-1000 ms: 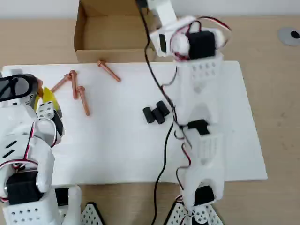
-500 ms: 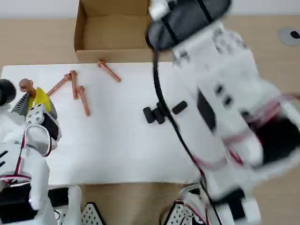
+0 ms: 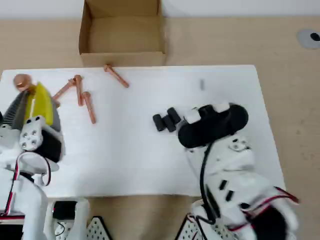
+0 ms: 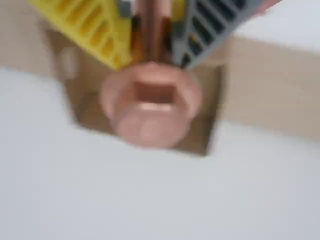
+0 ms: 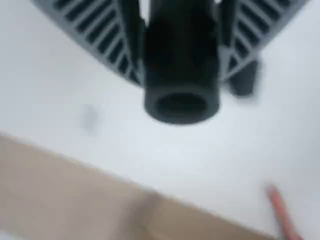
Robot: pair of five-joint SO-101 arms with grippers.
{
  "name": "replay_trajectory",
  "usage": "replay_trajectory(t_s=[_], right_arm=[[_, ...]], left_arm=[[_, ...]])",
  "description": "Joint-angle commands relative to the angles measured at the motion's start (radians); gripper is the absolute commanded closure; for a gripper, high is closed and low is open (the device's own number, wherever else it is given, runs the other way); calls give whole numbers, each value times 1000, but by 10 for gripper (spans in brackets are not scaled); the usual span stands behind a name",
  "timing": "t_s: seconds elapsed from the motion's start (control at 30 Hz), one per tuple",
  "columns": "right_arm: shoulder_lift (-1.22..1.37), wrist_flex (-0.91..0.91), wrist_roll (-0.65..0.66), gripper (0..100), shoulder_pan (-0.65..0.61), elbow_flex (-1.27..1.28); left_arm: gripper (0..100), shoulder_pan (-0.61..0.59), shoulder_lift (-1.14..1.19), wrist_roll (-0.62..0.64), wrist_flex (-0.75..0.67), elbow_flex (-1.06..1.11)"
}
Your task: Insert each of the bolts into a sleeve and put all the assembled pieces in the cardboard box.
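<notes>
Both jaws clamped lengthwise: left on bolt, head outward; right on sleeve, bore outward.

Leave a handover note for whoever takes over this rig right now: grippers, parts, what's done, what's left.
Left gripper: shut on a bolt, at the left end of the sheet.
Right gripper: shut on a sleeve, over the sheet.
Four loose bolts lie near the box; loose sleeves sit mid-sheet.
Done: one bolt and one sleeve picked up. Nothing joined; box looks empty.
Left: join this pair, box it, repeat.
</notes>
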Motion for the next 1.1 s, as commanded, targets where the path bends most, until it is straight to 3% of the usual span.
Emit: replay_trajectory(t_s=[0.0, 0.27, 0.5, 0.6, 0.8, 0.93, 1.07], right_arm=[[-128, -347, -72, 989, -147, 317], [-199, -769, -141, 989, -341, 685], [-206, -921, -141, 989, -377, 780], [-206, -919, -141, 989, -387, 782], [-206, -919, -141, 989, -487, 777], [-208, -919, -140, 989, -521, 776], [-208, -921, -135, 989, -521, 776]], left_arm=[[994, 95, 1, -2, -78, -54], [994, 155, -1, 9, -104, -132], [994, 519, -1, 84, 69, -167], [994, 606, -47, 74, 149, -187], [994, 606, -220, -74, 160, 18], [995, 601, -344, -123, 35, 226], [995, 523, -427, -173, -72, 362]])
